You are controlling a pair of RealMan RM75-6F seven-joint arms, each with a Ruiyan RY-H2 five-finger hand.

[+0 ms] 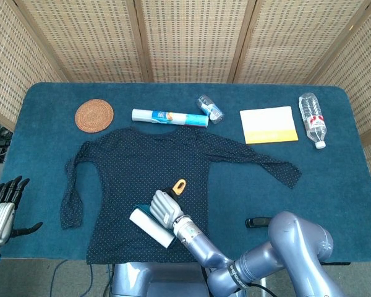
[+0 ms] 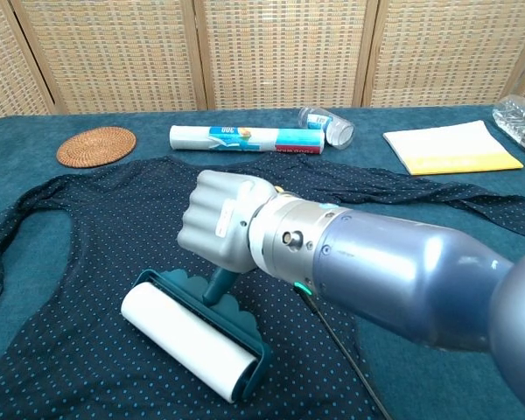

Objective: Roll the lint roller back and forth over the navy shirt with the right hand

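Note:
A navy shirt (image 1: 142, 185) (image 2: 87, 262) with small light dots lies flat on the blue table. My right hand (image 1: 164, 209) (image 2: 217, 219) grips the teal handle of the lint roller (image 1: 151, 228) (image 2: 192, 341). The white roll rests on the shirt's lower front, near the hem. An orange loop at the handle's end (image 1: 180, 186) sticks out behind the hand. My left hand (image 1: 3, 204) hangs off the table's left edge, fingers spread and holding nothing.
Along the back sit a woven coaster (image 1: 94, 115), a rolled bag pack (image 1: 169, 117), a small clear bottle (image 1: 210, 109), a yellow-edged notepad (image 1: 268, 124) and a water bottle (image 1: 312, 119). A black stapler (image 1: 257, 221) lies right of the shirt's hem.

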